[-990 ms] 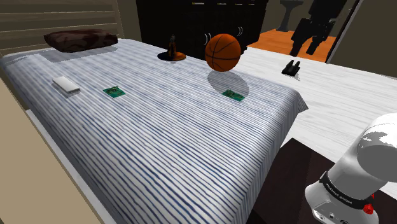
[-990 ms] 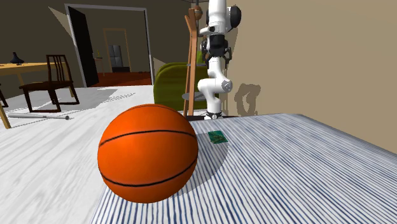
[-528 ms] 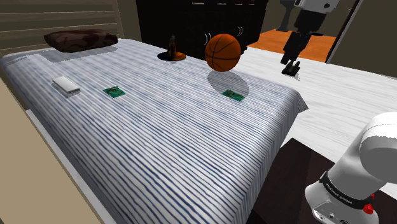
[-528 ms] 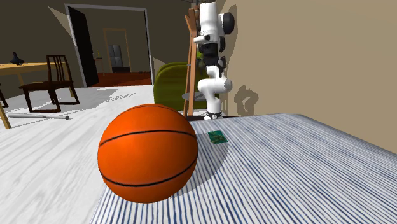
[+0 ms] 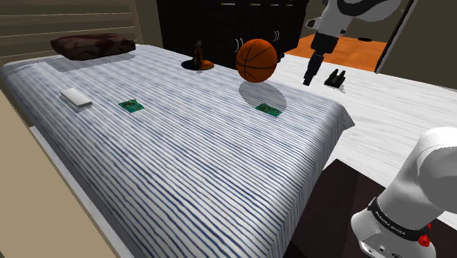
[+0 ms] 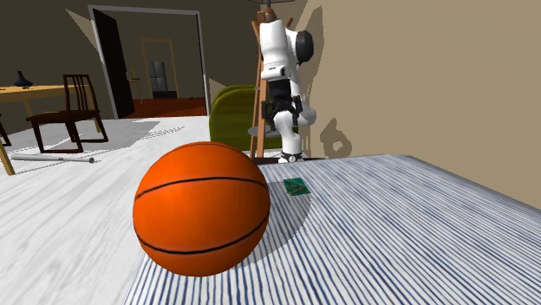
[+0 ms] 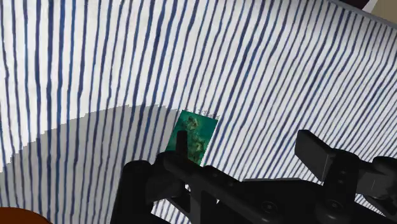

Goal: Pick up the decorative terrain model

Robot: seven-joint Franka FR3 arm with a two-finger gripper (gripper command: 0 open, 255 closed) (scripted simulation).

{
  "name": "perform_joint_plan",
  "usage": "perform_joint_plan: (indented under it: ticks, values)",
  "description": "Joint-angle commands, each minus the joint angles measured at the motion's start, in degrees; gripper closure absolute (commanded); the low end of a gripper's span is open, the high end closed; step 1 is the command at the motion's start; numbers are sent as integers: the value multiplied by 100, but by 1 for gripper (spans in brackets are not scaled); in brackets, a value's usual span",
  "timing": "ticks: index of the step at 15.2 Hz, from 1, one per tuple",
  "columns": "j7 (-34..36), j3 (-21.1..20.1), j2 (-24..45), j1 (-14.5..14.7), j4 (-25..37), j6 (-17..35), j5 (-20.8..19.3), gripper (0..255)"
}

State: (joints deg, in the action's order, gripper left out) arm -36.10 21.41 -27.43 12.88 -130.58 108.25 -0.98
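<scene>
Wrist view, jaws: wide apart, nothing btwn them. The gripper (image 7: 247,145) looks down on the striped bed (image 7: 76,57).
Gripper pos.: in the shoulder view the gripper (image 5: 308,77) hangs high, fingers pointing down, out by the bed's (image 5: 220,168) far long edge near the foot corner. It is well apart from the cover.
Terrain model: small flat green rectangle (image 7: 194,133) lying on the cover at the rim of a round shadow. It lines up w/ one fingertip, not w/ the middle of the gap.
Same piece, other views: terrain model (image 5: 269,109) sits a little in from the far long edge, near the foot corner. The second exterior view has the terrain model (image 6: 297,186) close to that edge too.
Basketball: orange basketball (image 5: 256,60) at the far long edge, near the target; it prob. casts that shadow.
Step (judged): approach only, no grasp yet.
Do it well: shift sideways until the piece sits mid-gap. Turn the wrist so the fingers straddle its narrower width, then descend straight.
Thin piece: prob. needs the tips pressed slightly into the soft cover at its edges before closing. Close slowly, lift vertically.
Watch: don't nudge the ball.
Look-alike: second green piece (image 5: 131,105) lies toward the pillow (image 5: 91,45) end. It's not the one under the camera.
</scene>
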Motion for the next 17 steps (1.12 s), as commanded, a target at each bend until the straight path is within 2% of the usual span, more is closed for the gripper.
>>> perform_joint_plan:
  ticks: [1, 5, 9, 14, 17]
  values:
    - [-766, 253, 389, 228, 128, 225, 139, 0]
    - [-2237, 672, 1309, 674, 531, 559, 617, 0]
    - [-3726, 901, 2272, 992, 1038, 710, 1254, 0]
    - [-5432, 809, 3410, 1099, 1755, 687, 2019, 0]
    - [-5612, 763, 3554, 1077, 1730, 808, 2122, 0]
